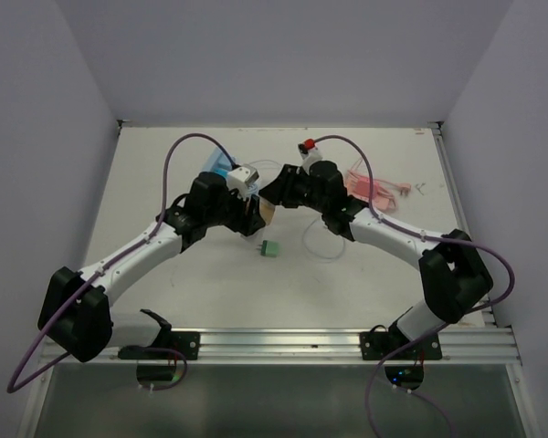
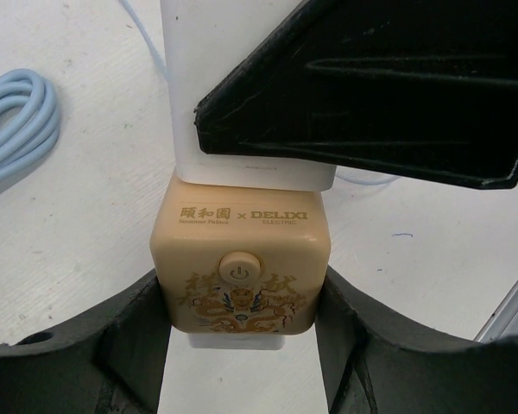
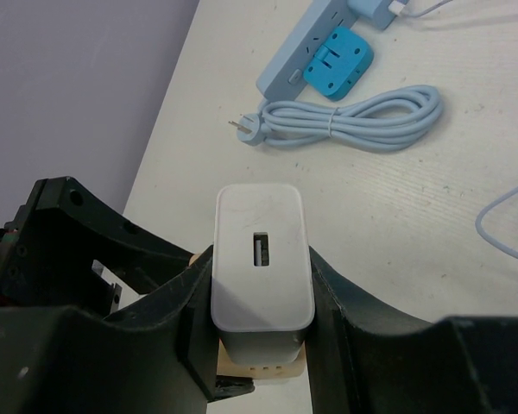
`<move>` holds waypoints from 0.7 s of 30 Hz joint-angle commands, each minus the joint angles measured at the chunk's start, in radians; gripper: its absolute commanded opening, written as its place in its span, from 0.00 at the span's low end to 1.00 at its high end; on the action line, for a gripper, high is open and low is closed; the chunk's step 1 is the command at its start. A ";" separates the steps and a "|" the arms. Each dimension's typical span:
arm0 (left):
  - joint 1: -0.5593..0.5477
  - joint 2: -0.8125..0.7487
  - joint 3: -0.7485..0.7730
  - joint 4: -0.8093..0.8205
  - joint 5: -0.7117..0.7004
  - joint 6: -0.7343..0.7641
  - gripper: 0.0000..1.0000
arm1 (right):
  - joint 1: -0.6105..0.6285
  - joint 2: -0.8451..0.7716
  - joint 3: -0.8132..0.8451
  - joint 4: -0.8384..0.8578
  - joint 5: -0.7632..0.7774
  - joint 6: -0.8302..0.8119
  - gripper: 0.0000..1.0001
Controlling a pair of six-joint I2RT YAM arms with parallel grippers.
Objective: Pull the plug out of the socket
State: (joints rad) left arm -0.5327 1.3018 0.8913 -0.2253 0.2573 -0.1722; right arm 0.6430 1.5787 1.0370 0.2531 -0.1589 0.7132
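Two robot arms meet in the middle of the white surface (image 1: 283,301).

There is one beige plastic cube socket (image 2: 240,250). It has one round button and gold dragon pictures on it. The left hand (image 2: 242,323) is closed on the socket, with one black finger on each side.

There is one white boxy plastic plug (image 3: 261,259) with one little slot in its end. The right hand (image 3: 261,297) is closed on the plug and squeezes it from both sides.

The plug sits right on the socket, pressed flat against it. Both are near the middle of the surface, between the two hands. One hand reaches in from the left and one from the right.

One small green block (image 1: 271,248) lies alone on the surface, just on the near side of the hands.

Farther back on the left lies one long light-blue power strip (image 3: 304,67). One bright blue square adapter (image 3: 337,59) sits on it. One light-blue cord (image 3: 363,116) lies beside the strip, wound up in a bundle.

One bunch of pink wire (image 1: 376,190) lies at the back, close to the right arm.
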 commanded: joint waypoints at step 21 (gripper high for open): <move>0.060 -0.105 -0.040 -0.221 -0.159 -0.038 0.00 | -0.169 -0.235 -0.055 0.129 0.190 -0.089 0.00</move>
State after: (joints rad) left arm -0.4965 1.2716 0.8280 -0.5285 0.1272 -0.1829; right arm 0.4759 1.3804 0.9920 0.4179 0.0956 0.6510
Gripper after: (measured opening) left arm 0.626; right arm 0.395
